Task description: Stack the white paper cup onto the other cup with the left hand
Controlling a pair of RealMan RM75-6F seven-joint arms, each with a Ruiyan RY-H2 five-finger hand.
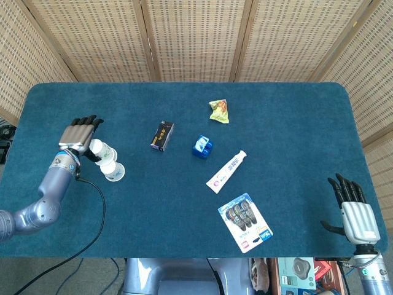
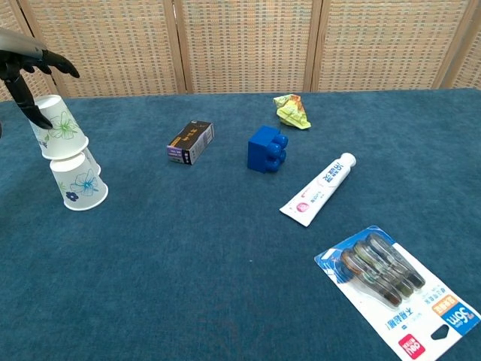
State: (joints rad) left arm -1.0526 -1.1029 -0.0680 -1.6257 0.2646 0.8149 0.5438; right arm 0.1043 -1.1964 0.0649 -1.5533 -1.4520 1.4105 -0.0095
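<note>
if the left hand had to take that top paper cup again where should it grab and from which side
Probably around the side wall of the top paper cup, fingers on one flank and thumb on the other. It sits upside down, tilted, on the lower cup, with only its narrow closed base up. Come from the table's left edge, where the left hand already hangs with fingers spread. The black box lies on the other side.

A table (image 1: 288, 117) covered in dark blue cloth carries everything. Just right of the left robot hand (image 1: 78, 136) an upside-down paper cup (image 2: 77, 185) stands on the cloth. Further right of that hand lie a small black box (image 1: 162, 136), a blue toy brick (image 1: 202, 147), a crumpled yellow-green wrapper (image 1: 219, 111) and a white toothpaste tube (image 1: 226, 171). A blue blister pack (image 1: 245, 222) lies nearer the right robot hand (image 1: 357, 215).
</note>
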